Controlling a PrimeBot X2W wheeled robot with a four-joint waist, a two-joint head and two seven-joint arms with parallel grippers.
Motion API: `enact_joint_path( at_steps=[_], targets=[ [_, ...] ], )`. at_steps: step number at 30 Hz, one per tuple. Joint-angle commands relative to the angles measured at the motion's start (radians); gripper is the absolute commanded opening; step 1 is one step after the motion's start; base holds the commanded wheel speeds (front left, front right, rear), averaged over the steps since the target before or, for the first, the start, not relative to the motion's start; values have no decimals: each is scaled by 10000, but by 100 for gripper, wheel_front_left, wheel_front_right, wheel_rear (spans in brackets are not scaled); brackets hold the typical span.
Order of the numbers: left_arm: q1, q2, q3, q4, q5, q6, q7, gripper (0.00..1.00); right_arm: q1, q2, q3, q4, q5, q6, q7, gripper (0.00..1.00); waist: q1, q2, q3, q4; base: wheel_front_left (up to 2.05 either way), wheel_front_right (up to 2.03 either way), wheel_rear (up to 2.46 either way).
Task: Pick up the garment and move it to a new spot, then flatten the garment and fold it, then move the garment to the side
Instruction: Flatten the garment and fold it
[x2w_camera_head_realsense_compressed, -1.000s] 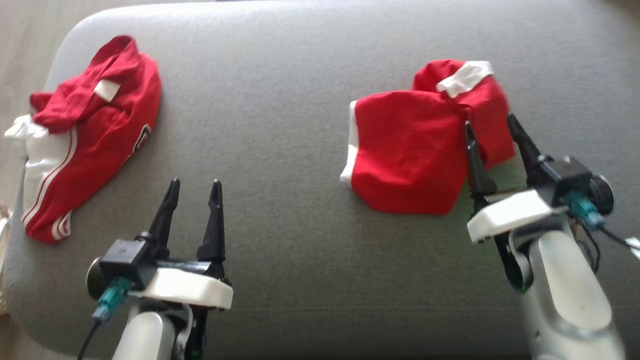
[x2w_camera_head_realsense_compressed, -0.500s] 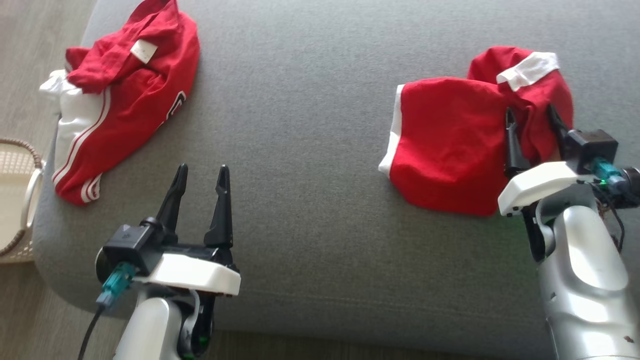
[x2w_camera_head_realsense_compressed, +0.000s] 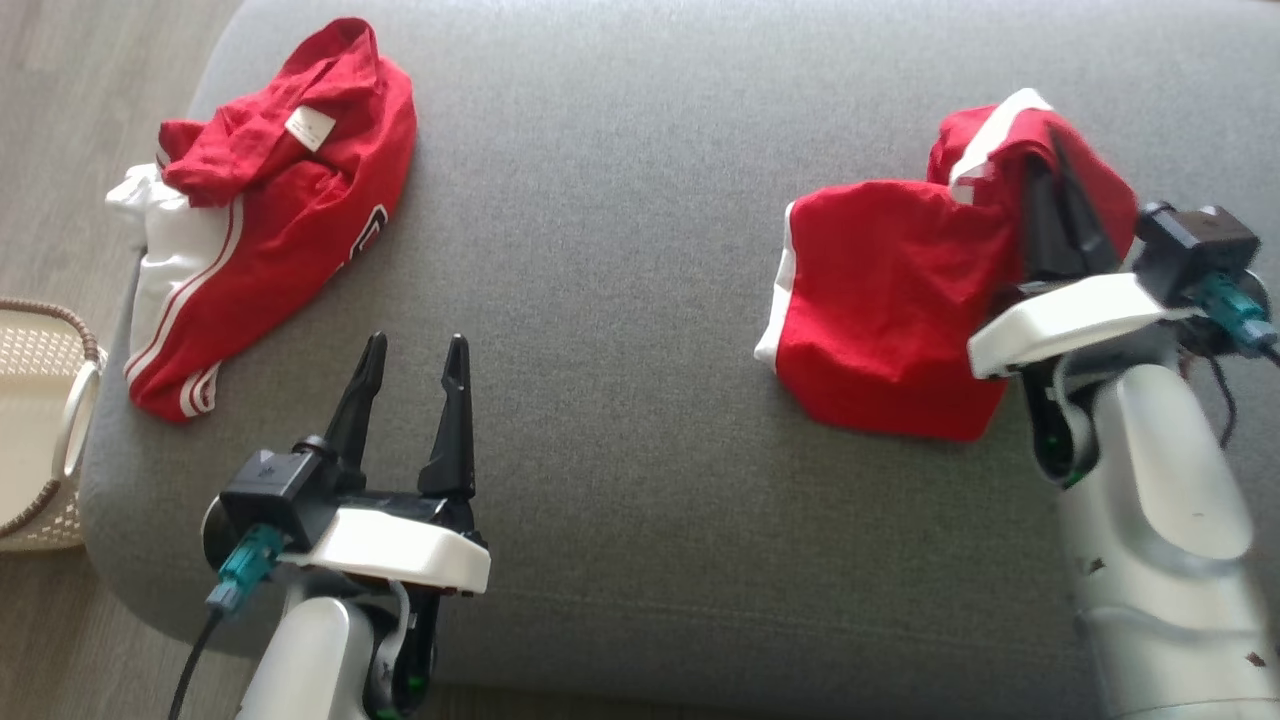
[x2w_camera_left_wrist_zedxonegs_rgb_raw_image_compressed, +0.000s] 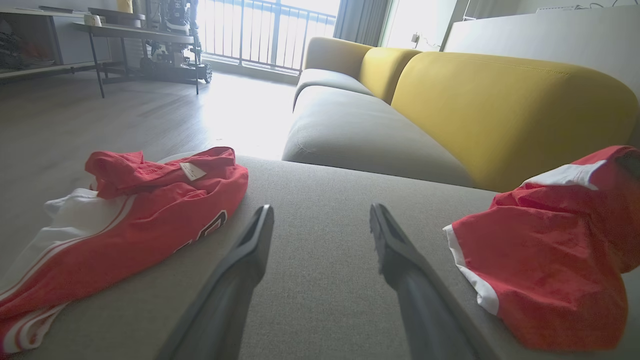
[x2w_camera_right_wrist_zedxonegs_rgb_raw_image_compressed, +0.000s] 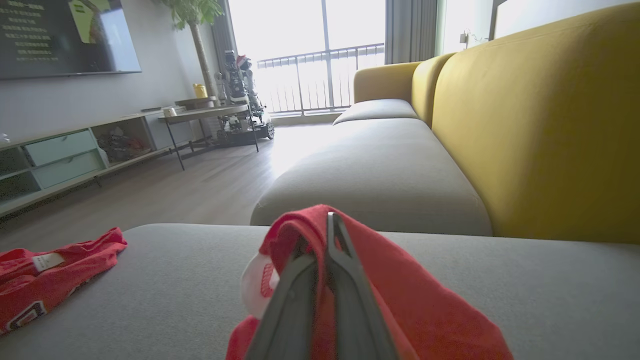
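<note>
Grey sofa seat (x2w_camera_head_realsense_compressed: 620, 250): right gripper (x2w_camera_right_wrist_zedxonegs_rgb_raw_image_compressed: 329, 220) jaws clamped on red garment (x2w_camera_head_realsense_compressed: 880, 300), one fold raised; left gripper (x2w_camera_head_realsense_compressed: 416, 345) jaws apart above seat; second red jersey (x2w_camera_head_realsense_compressed: 270, 230) near left edge.

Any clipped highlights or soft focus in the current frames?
Head view: even light, sofa seat crisp, no glare. Left wrist view: window blown out, glare washing the floor, left claw soft up close. Right wrist view: window clipped too, right claw blurred where it pinches the red garment.
</note>
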Motion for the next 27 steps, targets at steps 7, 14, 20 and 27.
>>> enact_joint_path(
  at_steps=[7,14,20,27],
  targets=[
    [53,19,246,-268,-90,110,-122,100,-711,49,2027,-1462,1567,-2,-92,0,0,0,-592,78,0,0,0],
    [366,18,272,-257,-142,127,-122,100,-1628,49,3723,-2820,4809,-2,-93,0,0,0,-949,218,0,0,0],
    [493,18,271,-299,-163,121,-122,100,-2453,49,3962,-3638,8063,-2,-93,0,0,0,-952,322,0,0,0],
    [433,18,232,-354,-171,142,-122,100,-3050,49,2778,-2435,8541,-2,-93,0,0,0,-595,362,0,0,0]
  ],
)
